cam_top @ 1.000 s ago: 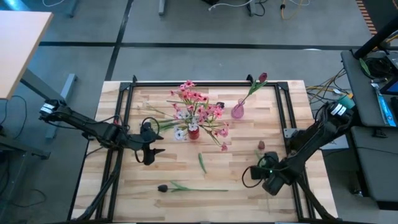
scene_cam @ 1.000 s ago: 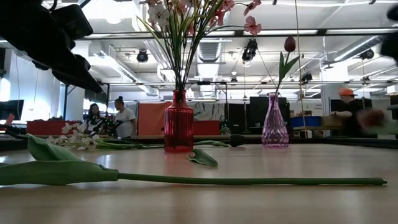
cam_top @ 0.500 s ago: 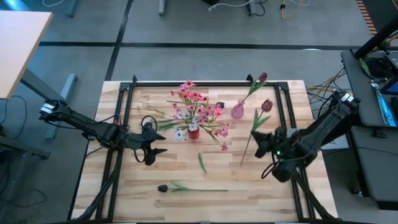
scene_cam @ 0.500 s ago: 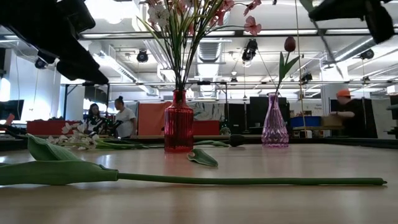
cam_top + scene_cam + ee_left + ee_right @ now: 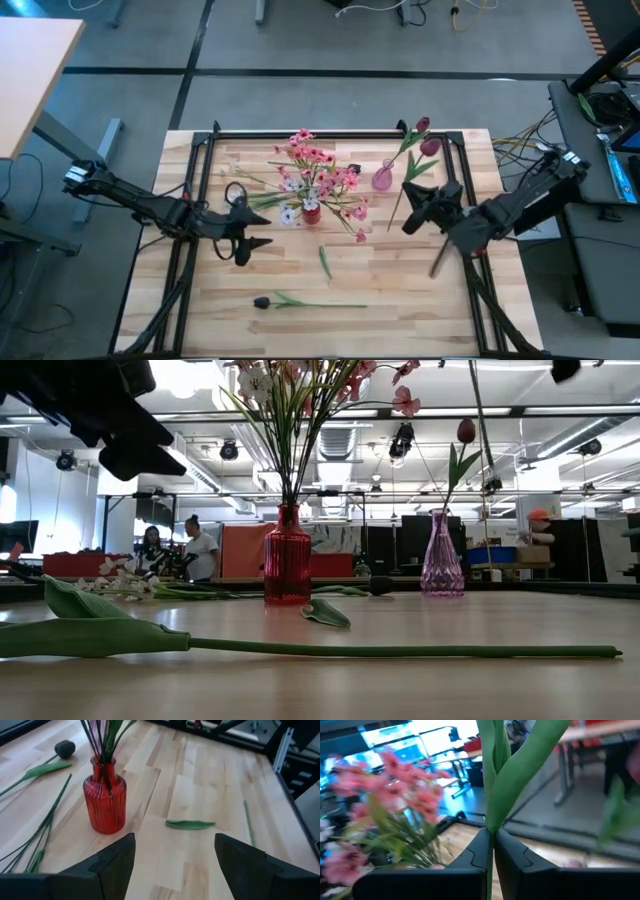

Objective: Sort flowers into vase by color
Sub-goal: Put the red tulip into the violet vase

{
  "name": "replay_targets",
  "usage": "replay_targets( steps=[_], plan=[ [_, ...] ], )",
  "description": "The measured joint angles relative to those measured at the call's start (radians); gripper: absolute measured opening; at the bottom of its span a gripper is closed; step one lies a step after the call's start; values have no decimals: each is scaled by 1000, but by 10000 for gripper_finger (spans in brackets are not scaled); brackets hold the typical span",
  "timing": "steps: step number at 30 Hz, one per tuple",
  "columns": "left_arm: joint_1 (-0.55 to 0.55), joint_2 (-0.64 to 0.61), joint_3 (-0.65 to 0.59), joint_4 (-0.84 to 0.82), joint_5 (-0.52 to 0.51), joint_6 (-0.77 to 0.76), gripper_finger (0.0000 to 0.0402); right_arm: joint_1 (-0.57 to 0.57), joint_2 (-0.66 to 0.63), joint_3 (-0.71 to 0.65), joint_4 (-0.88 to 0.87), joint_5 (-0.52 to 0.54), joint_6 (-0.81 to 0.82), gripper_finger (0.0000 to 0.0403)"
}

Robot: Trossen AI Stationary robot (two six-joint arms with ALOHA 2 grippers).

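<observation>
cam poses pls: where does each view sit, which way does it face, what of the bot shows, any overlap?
High: overhead, straight down on the table; both arms, left claw, right claw.
Low: tabletop height, level into the room; dark arm parts at the top.
Left wrist: past its open fingers at the red vase.
Right wrist: past its claw shut on a tulip stem, toward the pink flowers.
Shared: red vase in high, low, left wrist.

An open lab hall: ceiling ducts (image 5: pixel 330 435), monitors (image 5: pixel 415 540), people at benches (image 5: pixel 200 550).
</observation>
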Motion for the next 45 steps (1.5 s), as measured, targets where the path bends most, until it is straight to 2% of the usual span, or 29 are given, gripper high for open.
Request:
replay_targets(
  steps=[4,7,10,14,18,24,29,31,45],
  plan=[
    [0,0,0,32,-2,0,256,-29,-1,0,326,-16,-446,13],
    [0,0,0,47,-2,0,256,-90,-2,0,432,-113,-627,13],
    [0,0,0,65,-2,0,256,-190,0,-1,448,-251,-650,13],
    [0,0,0,83,-2,-3,256,-346,-10,-16,449,-318,-727,13],
    [0,0,0,91,-2,-13,256,-537,-38,-27,459,-537,-742,13],
    [0,0,0,93,-2,-35,256,-730,-47,-88,492,-669,-764,13],
    [0,0,0,92,-2,-35,256,-777,-49,-228,760,-722,-815,13],
    [0,0,0,92,-1,-36,256,-776,-54,-268,816,-723,-831,13],
    [0,0,0,90,1,-37,256,-776,-66,-313,817,-677,-838,13]
  ],
)
